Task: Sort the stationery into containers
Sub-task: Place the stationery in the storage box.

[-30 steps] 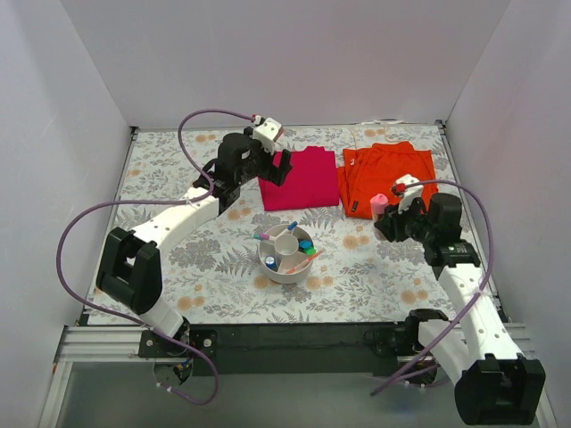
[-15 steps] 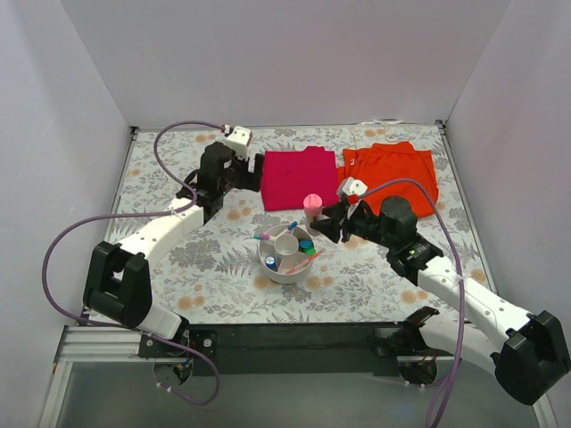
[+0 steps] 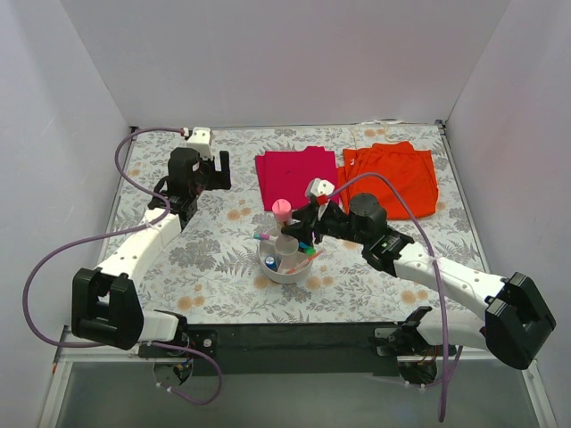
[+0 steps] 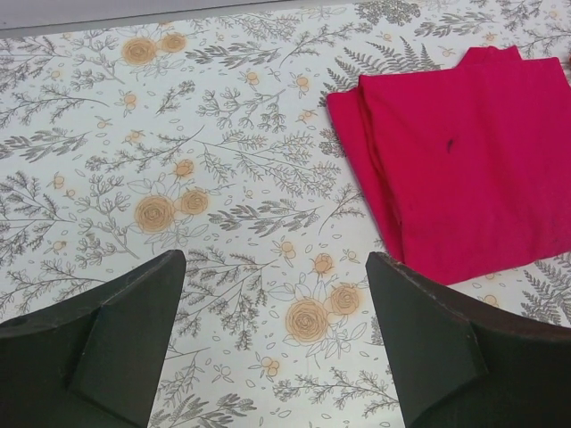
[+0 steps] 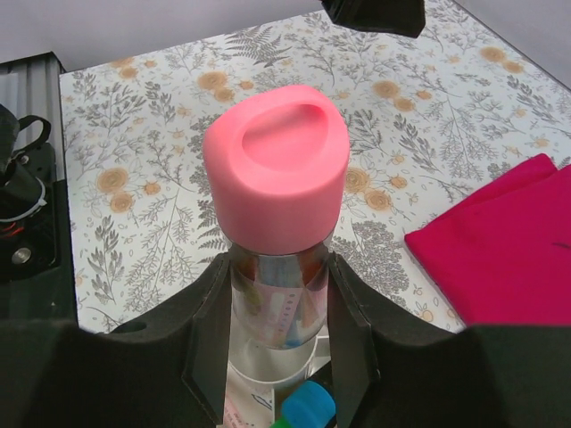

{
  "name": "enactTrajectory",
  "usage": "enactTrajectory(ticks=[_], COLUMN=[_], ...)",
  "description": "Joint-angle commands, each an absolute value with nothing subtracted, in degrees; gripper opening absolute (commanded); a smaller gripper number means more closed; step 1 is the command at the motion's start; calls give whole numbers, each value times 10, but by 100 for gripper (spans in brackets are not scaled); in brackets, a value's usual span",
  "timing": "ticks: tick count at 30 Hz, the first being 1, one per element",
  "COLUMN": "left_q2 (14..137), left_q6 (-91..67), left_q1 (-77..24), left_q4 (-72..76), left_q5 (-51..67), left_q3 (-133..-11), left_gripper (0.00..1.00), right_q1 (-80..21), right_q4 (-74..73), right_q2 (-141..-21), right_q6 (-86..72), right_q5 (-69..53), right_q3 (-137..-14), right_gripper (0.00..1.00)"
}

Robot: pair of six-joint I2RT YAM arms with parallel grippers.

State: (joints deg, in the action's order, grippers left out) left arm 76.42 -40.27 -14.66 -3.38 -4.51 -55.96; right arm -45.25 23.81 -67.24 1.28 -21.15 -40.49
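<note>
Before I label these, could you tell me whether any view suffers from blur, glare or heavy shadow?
Top external: even diffuse light, soft shadows, sharp. Left wrist: magenta cloth crisp; the open left gripper shows dark, featureless fingers. Right wrist: pink-capped tube sharp, no harsh glare; the right gripper clamping it has underexposed fingers.
</note>
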Motion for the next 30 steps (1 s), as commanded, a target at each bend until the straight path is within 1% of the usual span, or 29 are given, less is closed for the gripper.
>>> enactTrajectory(ticks=[1,7,15,22,23,24,26,27,29,30], left_q2=[741,732,741,741,741,741,741,741,741,739], left_q6=[-409,-402,-413,-405,-406,-406,-407,-408,-407,-406], left_q1=[-140,-138,-137,-135,-136,-135,-136,-136,-135,-136], left_q4=[-34,-36,-36,-44,-44,-43,-44,-44,-42,-42], left_q5=[-47,-41,-37,-43,-40,-40,-38,-37,-36,-35], left_q3=[-548,-540,-548,-551,-551,-551,-551,-551,-552,-552], left_gripper=[83,83,83,83,83,83,83,83,83,83], right_q1=[-467,-478,-479,-479,-479,-479,-479,-479,-479,-479], right_q4=[294,295,296,323,323,323,323,323,322,318], right_q2=[-677,-682,-682,-693,-694,-695,-696,-697,-696,-696], right_q6=[4,4,4,6,7,8,8,8,10,10], right_q5=[-214,-206,-213,-199,-200,-199,-190,-187,-182,-182], right_q3=[-432,-420,-364,-338,-338,-338,-341,-342,-350,-354], right_gripper=[1,1,1,1,5,18,29,38,44,60])
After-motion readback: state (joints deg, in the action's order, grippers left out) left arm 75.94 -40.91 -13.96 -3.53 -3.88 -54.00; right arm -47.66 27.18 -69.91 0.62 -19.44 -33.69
